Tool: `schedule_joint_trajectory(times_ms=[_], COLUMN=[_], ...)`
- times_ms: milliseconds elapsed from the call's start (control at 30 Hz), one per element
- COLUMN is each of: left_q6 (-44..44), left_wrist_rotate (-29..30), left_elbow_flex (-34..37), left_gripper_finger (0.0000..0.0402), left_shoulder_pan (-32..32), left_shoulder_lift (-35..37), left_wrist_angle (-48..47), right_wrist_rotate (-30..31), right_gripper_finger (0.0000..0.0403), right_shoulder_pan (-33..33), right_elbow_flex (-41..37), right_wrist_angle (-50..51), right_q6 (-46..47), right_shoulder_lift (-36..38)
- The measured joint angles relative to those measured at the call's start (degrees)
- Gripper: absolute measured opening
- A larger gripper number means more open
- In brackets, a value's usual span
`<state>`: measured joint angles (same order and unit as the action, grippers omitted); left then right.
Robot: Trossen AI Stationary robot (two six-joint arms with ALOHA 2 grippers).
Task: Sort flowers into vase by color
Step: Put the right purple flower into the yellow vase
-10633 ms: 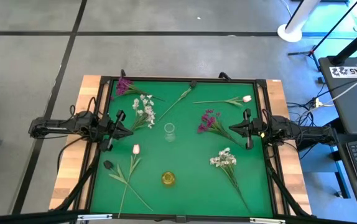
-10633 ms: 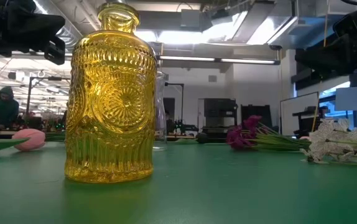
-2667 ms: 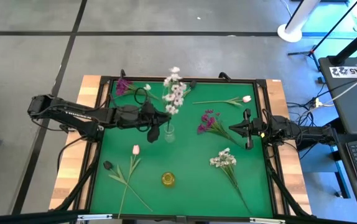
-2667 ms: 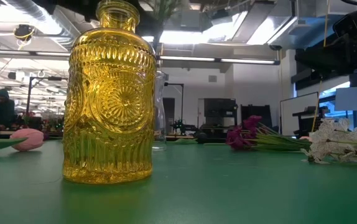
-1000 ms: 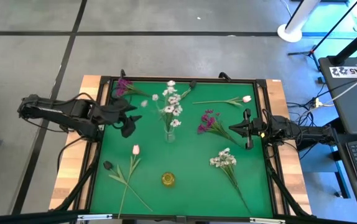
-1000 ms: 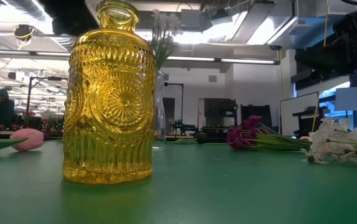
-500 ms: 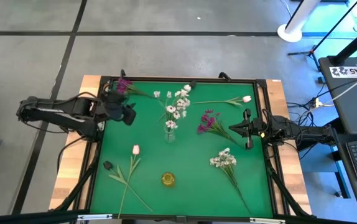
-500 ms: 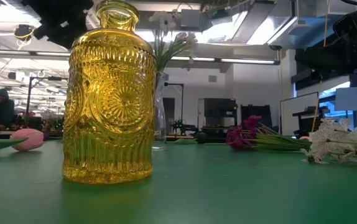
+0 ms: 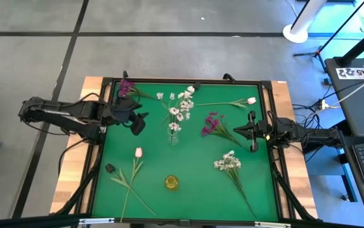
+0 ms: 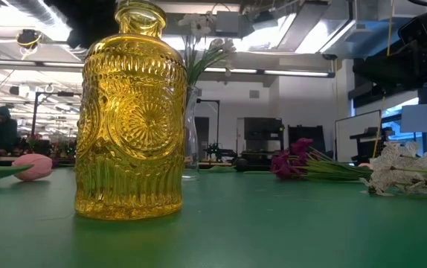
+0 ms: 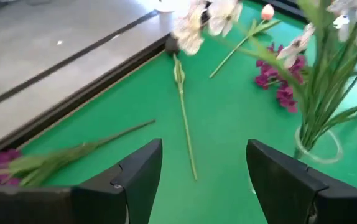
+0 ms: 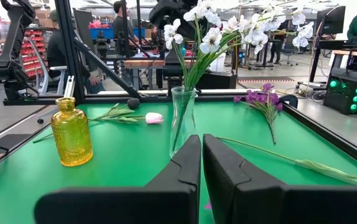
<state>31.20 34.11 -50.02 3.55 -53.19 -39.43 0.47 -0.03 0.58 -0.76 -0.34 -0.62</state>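
Note:
A spray of white flowers [image 9: 179,106] stands with its stalks in the clear glass vase [image 9: 172,135] at the table's middle and leans on the vase's rim. My left gripper [image 9: 137,121] hovers open to the left of that vase, nothing between its fingers [image 11: 142,172]. A yellow glass vase [image 9: 172,182] stands nearer the front. Purple flowers [image 9: 212,122], a second white spray [image 9: 227,162] and pink tulip buds [image 9: 138,152] [image 9: 251,100] lie flat on the green mat. My right gripper [image 9: 252,132] rests shut at the right edge.
More purple flowers [image 9: 126,87] lie at the far left corner. A long stem with a dark bud [image 9: 188,95] lies near the far edge, and another stem [image 9: 125,180] near the front left. A raised black frame [image 9: 182,81] rims the mat. People show in the room beyond.
My left gripper has opened, swung toward the far edge and then come a little back toward the clear vase. The white spray's blossoms have tipped toward the far right, while its stalks have stayed in the vase.

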Motion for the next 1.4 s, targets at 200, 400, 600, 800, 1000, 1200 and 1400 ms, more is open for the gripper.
schedule_joint_trajectory(times_ms=[200,400,600,800,1000,1200,1400], left_q6=[-1.6,-8.7,-15.3,-14.0,-14.2,-12.7,-7.0], left_wrist_rotate=[-9.9,-16.0,-16.0,-12.2,-12.2,-12.4,-12.3], left_elbow_flex=[0.0,0.0,0.0,0.0,0.0,0.0,0.0], left_gripper_finger=[0.0227,0.0227,0.0227,0.0227,0.0227,0.0227,0.0227], left_shoulder_pan=[0.0,2.0,3.0,0.5,-1.7,-1.7,-0.7], left_shoulder_lift=[0.0,0.0,0.0,0.0,0.0,0.0,0.0], left_wrist_angle=[4.9,13.5,21.5,23.5,20.6,16.5,10.9], right_wrist_rotate=[0.0,2.1,2.1,8.3,10.5,8.4,9.1], right_gripper_finger=[0.0019,0.0019,0.0019,0.0019,0.0019,0.0019,0.002], right_shoulder_pan=[0.0,0.0,0.0,0.0,0.1,0.1,0.1], right_elbow_flex=[0.0,0.0,0.0,1.0,11.5,23.1,31.8], right_wrist_angle=[-0.7,-8.3,-11.7,-16.8,-3.2,7.1,21.1], right_q6=[0.0,-0.1,0.0,0.6,8.1,11.0,11.1], right_shoulder_lift=[0.0,0.0,0.0,0.1,-5.0,-19.6,-34.2])
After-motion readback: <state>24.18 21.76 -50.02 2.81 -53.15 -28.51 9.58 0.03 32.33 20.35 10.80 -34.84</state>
